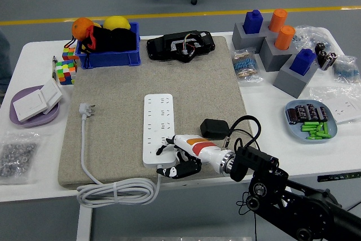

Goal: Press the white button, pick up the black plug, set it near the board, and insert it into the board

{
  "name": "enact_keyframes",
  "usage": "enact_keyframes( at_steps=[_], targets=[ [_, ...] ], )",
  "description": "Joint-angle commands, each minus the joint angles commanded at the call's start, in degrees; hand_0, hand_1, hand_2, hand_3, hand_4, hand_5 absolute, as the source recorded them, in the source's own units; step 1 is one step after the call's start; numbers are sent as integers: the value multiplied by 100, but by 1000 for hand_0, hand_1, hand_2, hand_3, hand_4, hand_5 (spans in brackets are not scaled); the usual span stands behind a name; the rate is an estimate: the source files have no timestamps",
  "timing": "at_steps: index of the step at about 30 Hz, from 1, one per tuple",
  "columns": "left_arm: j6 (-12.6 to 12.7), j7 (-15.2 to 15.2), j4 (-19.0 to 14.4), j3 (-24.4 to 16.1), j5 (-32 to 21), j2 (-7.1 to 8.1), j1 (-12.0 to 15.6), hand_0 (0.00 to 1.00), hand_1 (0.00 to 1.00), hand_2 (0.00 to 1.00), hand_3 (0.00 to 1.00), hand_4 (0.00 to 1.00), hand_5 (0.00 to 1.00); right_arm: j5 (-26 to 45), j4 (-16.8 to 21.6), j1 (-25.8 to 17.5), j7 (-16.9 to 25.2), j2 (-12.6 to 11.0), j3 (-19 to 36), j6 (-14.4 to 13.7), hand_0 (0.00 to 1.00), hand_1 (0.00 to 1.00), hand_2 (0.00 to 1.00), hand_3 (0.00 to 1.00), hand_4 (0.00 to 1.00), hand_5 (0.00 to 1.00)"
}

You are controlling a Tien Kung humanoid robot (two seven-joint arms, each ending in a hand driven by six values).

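Note:
A white power strip [158, 128] lies lengthwise on the grey felt mat [113, 117], its cable coiled at the mat's front edge. My right hand [175, 156], white with black fingers, hovers over the strip's near end with its index finger stretched toward the near left corner and the other fingers curled; it holds nothing. The white button under the fingertip is too small to make out. The black plug [213, 127] lies on the mat just right of the strip, its black cord looping back toward my right arm. The left arm is out of view.
A white wall plug [86, 109] lies at the mat's left. Blue bin [107, 46] with fruit and a black device [180, 45] sit at the back. Grey blocks with pegs [276, 46] and a dish of batteries [311, 122] stand right; a purple plate [34, 111] left.

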Motion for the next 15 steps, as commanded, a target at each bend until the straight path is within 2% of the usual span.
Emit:
enact_keyframes(
  at_steps=[3,15],
  targets=[
    [2,-3,0,7,-10,-4,2,824,789,744,791,576,478,-17,-19,-18,148,-13,-47,-224,2,2,116,641,797,478],
    [0,-2,0,12,-8,-3,-11,824,790,745,791,576,479,-3,-148,7,381,-43,-199,-395,2,2,116,632,798,452]
  ],
)
